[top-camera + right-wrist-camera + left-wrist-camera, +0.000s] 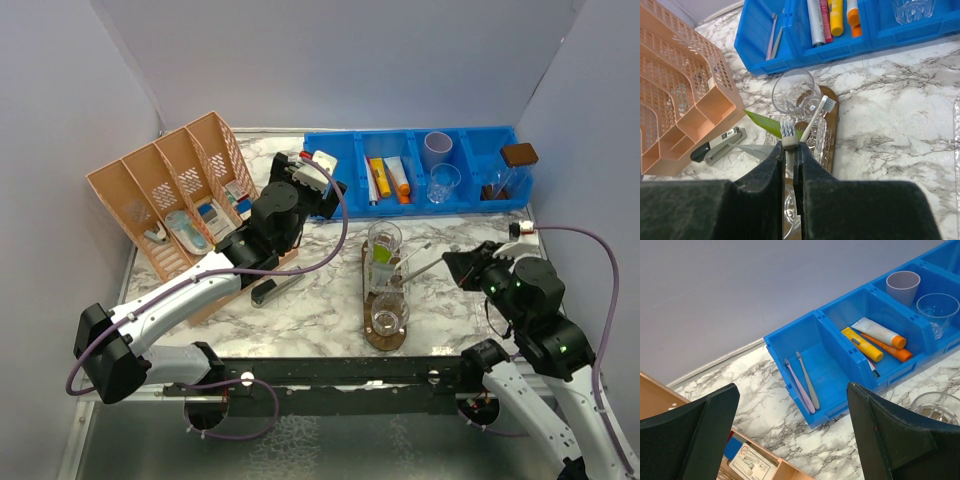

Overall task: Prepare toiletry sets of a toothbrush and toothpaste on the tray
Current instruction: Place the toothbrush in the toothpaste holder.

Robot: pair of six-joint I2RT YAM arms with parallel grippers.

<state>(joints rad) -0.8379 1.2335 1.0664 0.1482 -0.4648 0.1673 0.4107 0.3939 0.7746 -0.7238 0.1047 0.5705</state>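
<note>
The dark brown tray (366, 268) lies mid-table and carries three clear tumblers in a row (384, 240). The middle tumbler holds a lime green tube (765, 123) and a white toothbrush (816, 116). My right gripper (458, 266) is shut on a grey toothbrush (789, 139), holding it near its bristled head, with the handle reaching towards the tumblers on the tray (833, 114). My left gripper (325, 185) is open and empty, above the marble just in front of the blue bin's left compartment. In the left wrist view the left gripper (792, 405) looks down on two toothbrushes (805, 382) lying in that compartment.
The blue compartmented bin (349, 150) along the back also holds toothpaste tubes (872, 337), a lilac cup (903, 285), a clear tumbler (938, 312) and a brown-capped jar (510, 170). The orange divided basket (175, 195) stands at the left. A stapler (270, 290) lies beside the tray.
</note>
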